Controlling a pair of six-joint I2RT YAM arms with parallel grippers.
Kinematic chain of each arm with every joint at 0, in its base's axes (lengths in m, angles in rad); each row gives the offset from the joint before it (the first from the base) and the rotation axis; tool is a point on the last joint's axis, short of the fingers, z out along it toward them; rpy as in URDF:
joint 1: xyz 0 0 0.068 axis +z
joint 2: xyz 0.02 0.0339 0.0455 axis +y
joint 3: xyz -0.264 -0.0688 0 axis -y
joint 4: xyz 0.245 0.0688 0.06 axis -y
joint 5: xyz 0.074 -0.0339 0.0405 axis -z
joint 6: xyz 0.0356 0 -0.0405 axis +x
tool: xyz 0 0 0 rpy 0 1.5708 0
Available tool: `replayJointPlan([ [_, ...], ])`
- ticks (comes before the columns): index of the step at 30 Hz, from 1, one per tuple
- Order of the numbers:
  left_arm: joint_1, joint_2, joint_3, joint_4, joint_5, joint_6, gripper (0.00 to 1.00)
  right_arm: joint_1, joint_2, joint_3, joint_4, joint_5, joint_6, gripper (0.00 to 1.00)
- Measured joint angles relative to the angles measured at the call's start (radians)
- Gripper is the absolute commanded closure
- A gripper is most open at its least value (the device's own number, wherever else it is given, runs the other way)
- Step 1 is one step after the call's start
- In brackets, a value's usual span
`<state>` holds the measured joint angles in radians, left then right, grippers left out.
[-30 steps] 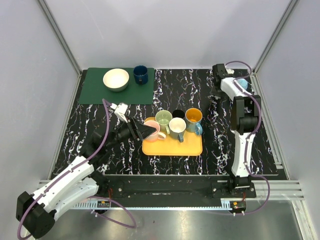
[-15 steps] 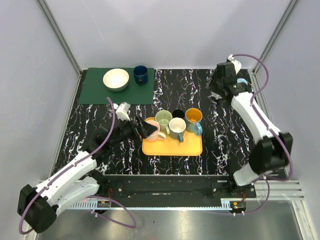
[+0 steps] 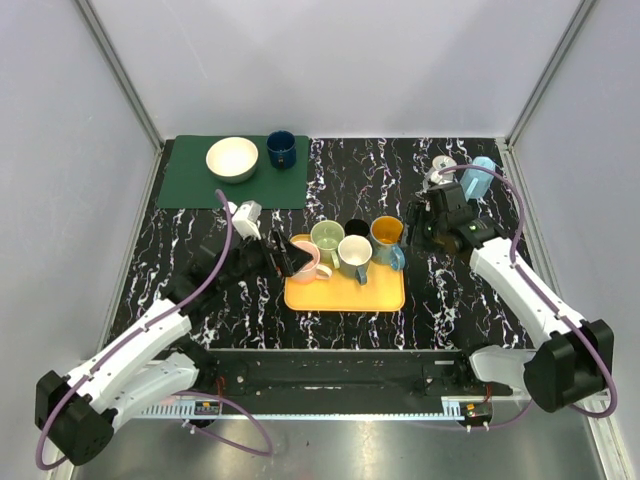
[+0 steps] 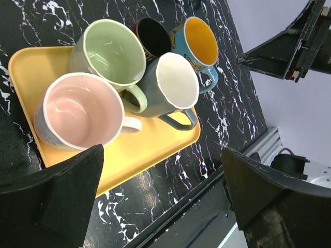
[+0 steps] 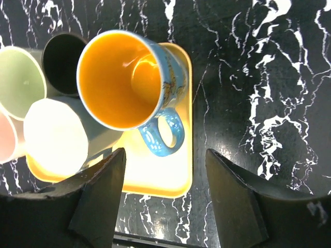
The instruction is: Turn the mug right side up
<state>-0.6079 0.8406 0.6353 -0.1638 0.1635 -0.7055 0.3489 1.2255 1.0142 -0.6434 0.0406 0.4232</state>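
Several mugs stand mouth up on the yellow tray (image 3: 345,295): a pink mug (image 4: 83,111), a green one (image 4: 114,51), a black one (image 4: 154,37), a grey one with a white inside (image 4: 176,80), and a blue mug with an orange inside (image 5: 121,77). My left gripper (image 4: 162,150) is open, just short of the pink mug, with nothing between its fingers. Open too, my right gripper (image 5: 165,151) hangs over the tray's right end by the blue mug's handle. A light blue mug (image 3: 481,176) sits at the back right corner; which way up it is I cannot tell.
A green mat (image 3: 190,185) at the back left holds a cream bowl (image 3: 232,158) and a dark blue cup (image 3: 281,149). White walls enclose the black marble table. A metal rail runs along the near edge.
The left jaws opened wide off the pink mug, which stays on the tray. The right arm swung from the back right corner to the tray, leaving the light blue mug behind, jaws widening.
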Motion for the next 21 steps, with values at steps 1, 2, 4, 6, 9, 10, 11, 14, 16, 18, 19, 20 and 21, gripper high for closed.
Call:
replayJointPlan([
  [1,0.000,-0.001,0.000,0.002,0.006,0.004,0.01,0.007,-0.003,-0.001,-0.009,-0.006,-0.006,0.31],
  [2,0.000,-0.001,0.000,0.001,0.015,0.007,0.01,0.016,-0.003,-0.001,-0.010,-0.009,-0.010,0.31],
  [4,0.000,0.002,0.000,0.000,0.031,0.010,0.01,0.039,0.000,-0.001,-0.010,-0.009,-0.019,0.31],
  [6,0.000,0.002,-0.001,0.001,0.042,0.010,0.01,0.054,0.008,-0.001,-0.009,-0.009,-0.028,0.32],
  [9,0.000,0.001,-0.010,0.005,0.056,0.009,0.01,0.067,0.040,-0.001,-0.006,-0.008,-0.044,0.36],
  [10,0.000,0.000,-0.015,0.008,0.061,0.009,0.01,0.070,0.059,0.002,-0.007,-0.007,-0.051,0.36],
  [11,0.000,-0.002,-0.021,0.008,0.067,0.009,0.02,0.073,0.080,0.006,-0.007,-0.006,-0.059,0.37],
  [14,0.000,-0.008,-0.038,0.007,0.076,0.009,0.02,0.084,0.138,0.016,-0.009,-0.002,-0.077,0.39],
  [16,0.000,-0.013,-0.043,0.004,0.079,0.009,0.02,0.090,0.173,0.027,-0.009,0.003,-0.090,0.40],
  [18,0.000,-0.019,-0.047,0.005,0.080,0.010,0.02,0.092,0.195,0.037,-0.009,0.005,-0.101,0.43],
  [19,0.000,-0.022,-0.047,0.002,0.080,0.010,0.02,0.092,0.209,0.046,-0.009,0.009,-0.108,0.43],
  [20,0.000,-0.023,-0.047,0.002,0.080,0.010,0.02,0.092,0.219,0.054,-0.010,0.010,-0.114,0.46],
  [21,0.000,-0.023,-0.047,0.001,0.080,0.010,0.03,0.093,0.231,0.064,-0.014,0.010,-0.122,0.46],
])
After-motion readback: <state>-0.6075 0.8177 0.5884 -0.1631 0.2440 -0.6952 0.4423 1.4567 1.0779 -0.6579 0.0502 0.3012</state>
